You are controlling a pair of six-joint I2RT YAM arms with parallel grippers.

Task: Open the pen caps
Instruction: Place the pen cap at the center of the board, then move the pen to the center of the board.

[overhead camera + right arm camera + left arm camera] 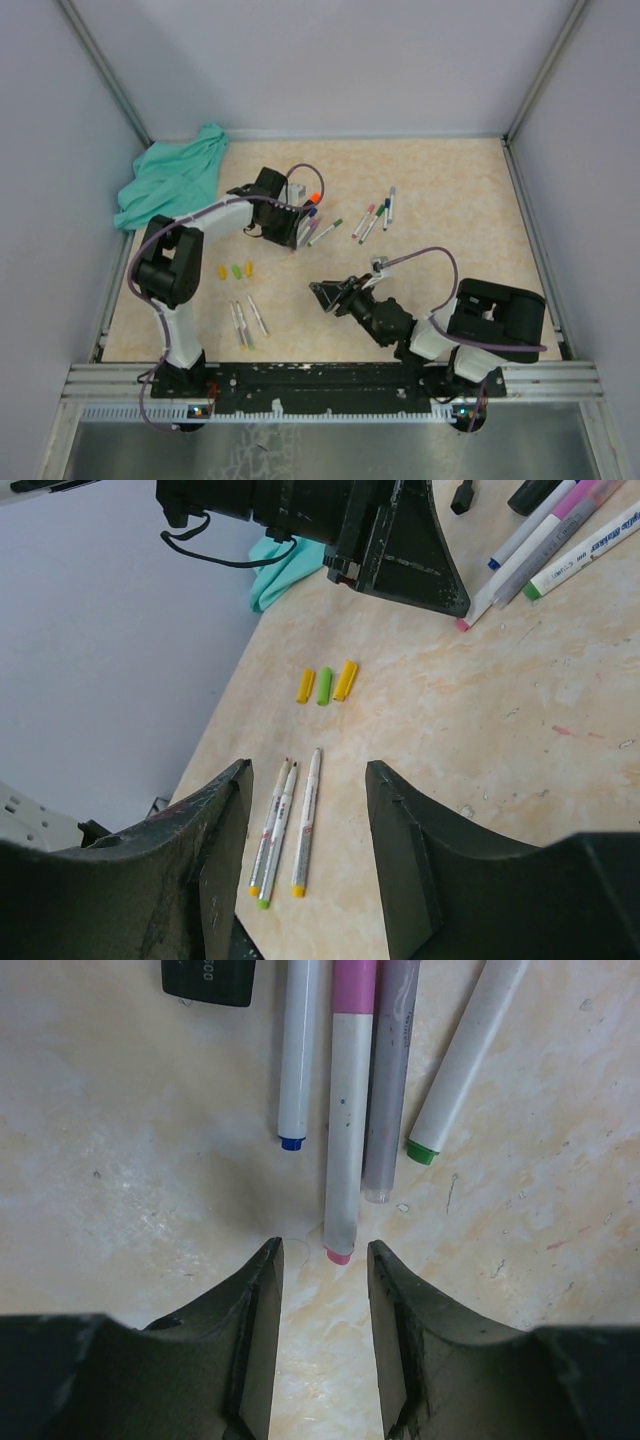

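My left gripper (323, 1250) is open low over the table, nothing pinched between its fingers. The pink end of a white pen (343, 1160) lies just at its fingertips; that pen's pink cap (354, 985) is still on at the far end. Beside it lie a blue-ended pen (297, 1050), a grey pen (390, 1080) and a green-ended pen (465, 1060). Three loose pen caps, yellow (306, 685), green (324, 685) and yellow (345, 680), lie in a row. My right gripper (308, 770) is part open, pointing sideways over bare table to the right of three uncapped pens (283, 830).
A teal cloth (170, 180) is bunched at the back left corner. More capped pens (375, 215) lie right of the left gripper (300, 232), and an orange cap (316, 197) shows beside it. The right gripper (320, 292) is mid-table. Grey walls enclose the table.
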